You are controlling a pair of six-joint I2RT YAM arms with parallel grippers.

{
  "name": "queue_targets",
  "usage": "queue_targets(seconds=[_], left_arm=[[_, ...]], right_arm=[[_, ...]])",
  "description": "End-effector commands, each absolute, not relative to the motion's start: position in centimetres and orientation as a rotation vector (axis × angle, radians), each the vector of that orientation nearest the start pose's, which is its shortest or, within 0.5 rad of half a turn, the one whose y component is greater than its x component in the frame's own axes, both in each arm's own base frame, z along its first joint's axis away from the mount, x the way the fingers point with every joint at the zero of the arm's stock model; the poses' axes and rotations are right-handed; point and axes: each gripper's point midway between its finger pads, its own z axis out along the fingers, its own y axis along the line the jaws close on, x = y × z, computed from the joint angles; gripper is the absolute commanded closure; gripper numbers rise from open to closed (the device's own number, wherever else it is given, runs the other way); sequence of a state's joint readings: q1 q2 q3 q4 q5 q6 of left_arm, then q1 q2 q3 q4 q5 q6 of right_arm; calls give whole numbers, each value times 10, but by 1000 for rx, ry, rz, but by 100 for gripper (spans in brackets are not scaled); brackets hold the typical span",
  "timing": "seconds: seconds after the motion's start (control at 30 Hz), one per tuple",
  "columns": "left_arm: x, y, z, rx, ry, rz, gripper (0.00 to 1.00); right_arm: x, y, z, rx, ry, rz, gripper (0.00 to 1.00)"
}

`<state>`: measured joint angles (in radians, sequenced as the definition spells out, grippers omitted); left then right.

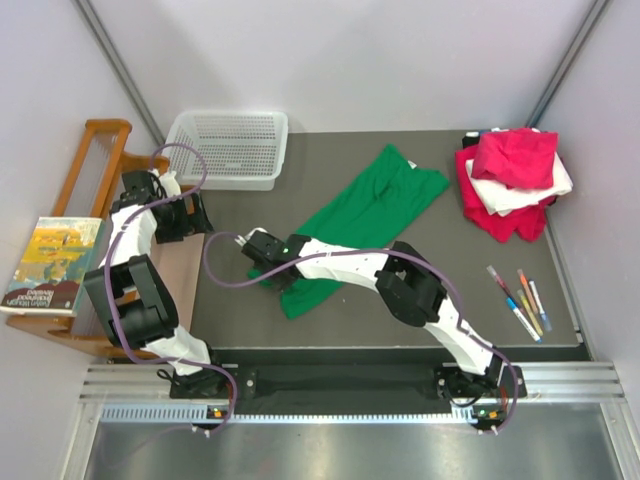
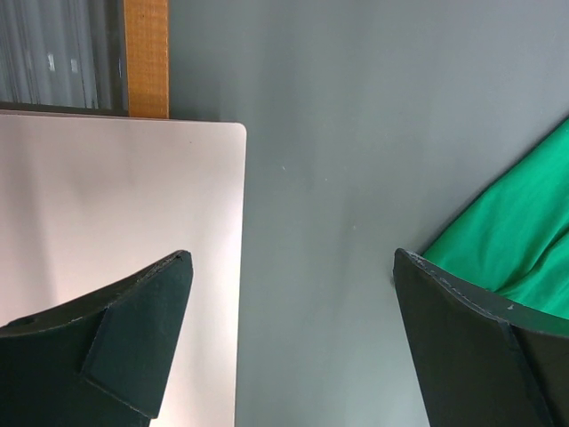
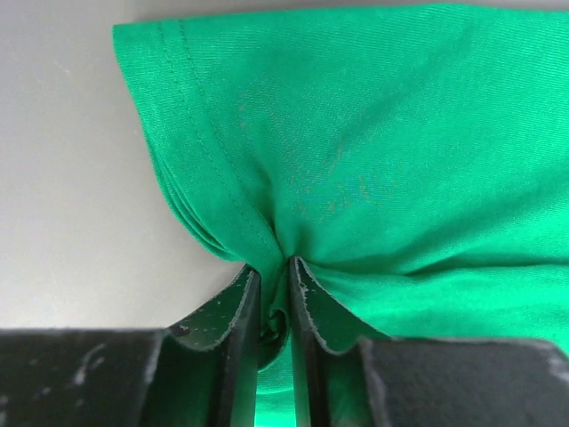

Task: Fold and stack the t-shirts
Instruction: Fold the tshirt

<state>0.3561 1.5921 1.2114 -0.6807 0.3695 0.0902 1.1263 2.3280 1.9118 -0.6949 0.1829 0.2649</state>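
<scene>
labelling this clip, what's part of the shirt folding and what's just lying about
Job: bright green cotton t-shirt, pinched by the right gripper; pile of pink, white and red t-shirts.
Lying about: white plastic mesh basket; coloured marker pens; paperback book.

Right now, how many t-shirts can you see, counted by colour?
bright green cotton t-shirt, spread out, pinched by the right gripper: 1
magenta-pink cotton t-shirt, top of the pile: 1
white cotton t-shirt, middle of the pile: 1
red cotton t-shirt, bottom of the pile: 1
Total: 4
</scene>
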Motion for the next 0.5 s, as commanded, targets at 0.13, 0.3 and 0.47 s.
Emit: queue_targets(seconds=[0.13,0.3,0.47], left_arm=[[361,71,124,-180,2504,-310,1],[365,69,129,-169,2498,-340,1],[369,64,132,-172,2493,-380,1]], right_arm=[[206,422,-21,-1182,2635,190,85],[159,405,14,-1282,2652,399,82],[130,399,55,-1307,2616,549,78]])
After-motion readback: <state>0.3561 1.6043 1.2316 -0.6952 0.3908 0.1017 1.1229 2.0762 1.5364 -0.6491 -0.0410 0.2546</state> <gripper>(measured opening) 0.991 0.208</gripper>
